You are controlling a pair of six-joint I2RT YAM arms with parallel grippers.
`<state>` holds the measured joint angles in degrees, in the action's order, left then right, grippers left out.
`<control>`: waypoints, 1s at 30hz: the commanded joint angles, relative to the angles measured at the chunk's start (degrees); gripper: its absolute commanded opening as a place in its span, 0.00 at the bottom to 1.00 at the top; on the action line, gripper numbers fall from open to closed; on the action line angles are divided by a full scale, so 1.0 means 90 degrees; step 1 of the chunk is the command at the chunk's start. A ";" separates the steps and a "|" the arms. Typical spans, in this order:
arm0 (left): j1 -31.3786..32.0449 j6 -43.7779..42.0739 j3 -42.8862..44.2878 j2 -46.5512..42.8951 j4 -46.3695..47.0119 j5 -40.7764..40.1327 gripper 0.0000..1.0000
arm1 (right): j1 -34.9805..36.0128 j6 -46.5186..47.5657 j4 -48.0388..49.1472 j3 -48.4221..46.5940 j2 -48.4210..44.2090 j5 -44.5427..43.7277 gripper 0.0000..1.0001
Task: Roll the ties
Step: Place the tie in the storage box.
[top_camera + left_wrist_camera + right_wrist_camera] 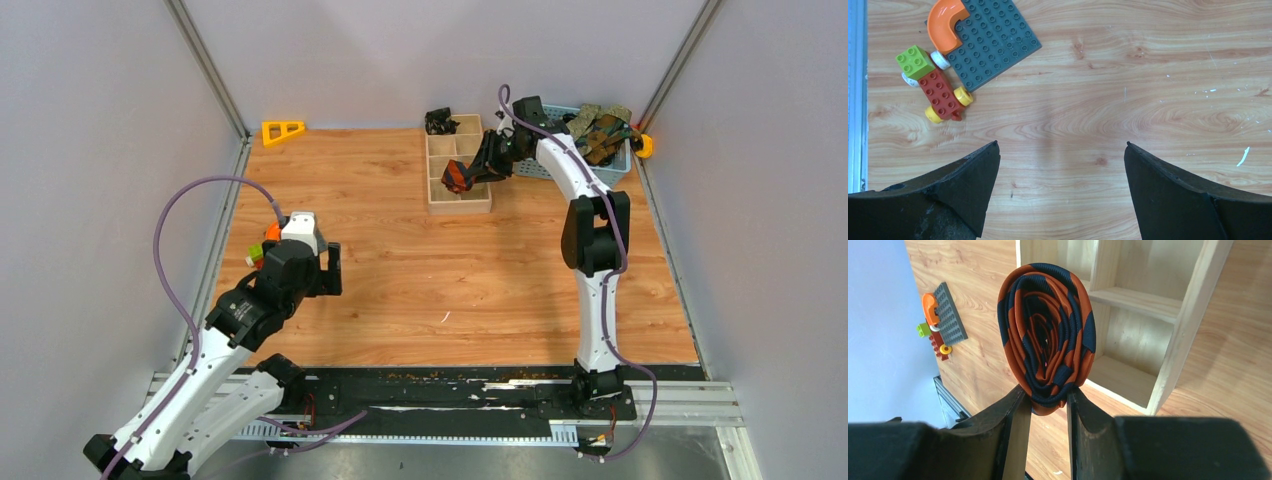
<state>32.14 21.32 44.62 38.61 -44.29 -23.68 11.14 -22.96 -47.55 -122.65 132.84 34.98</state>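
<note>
The right gripper [1045,399] pinches the rolled tie [1048,330] — lower it fully into a box [1193,315] compartment before releasing.

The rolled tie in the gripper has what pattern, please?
The tie has orange and dark navy stripes, clearest in the right wrist view.

- A divided box [460,207] is set at the far middle of the table [420,290].
- A basket [612,172] of ties [600,125] is placed just right of it.
- A rolled tie [1048,335] is held above the box's near end.
- Toy bricks [948,55] are laid at the left edge.
</note>
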 commanded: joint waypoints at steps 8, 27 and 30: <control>-0.0006 -0.0041 -0.0026 -0.0089 0.0186 -0.0074 1.00 | 0.0060 0.0757 -0.1087 -0.0452 -0.0287 0.0162 0.00; -0.0006 -0.0064 -0.0075 -0.0143 0.0240 -0.0053 1.00 | 0.0416 0.0845 -0.1876 -0.1958 0.1048 -0.0322 0.00; -0.0006 -0.0067 -0.0074 -0.0153 0.0242 -0.0060 1.00 | 0.0440 0.0785 -0.1887 -0.2139 0.1242 -0.0428 0.00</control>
<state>32.12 21.15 44.18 37.76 -43.90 -23.66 14.52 -16.36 -62.85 -138.06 141.95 33.36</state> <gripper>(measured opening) 1.000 0.296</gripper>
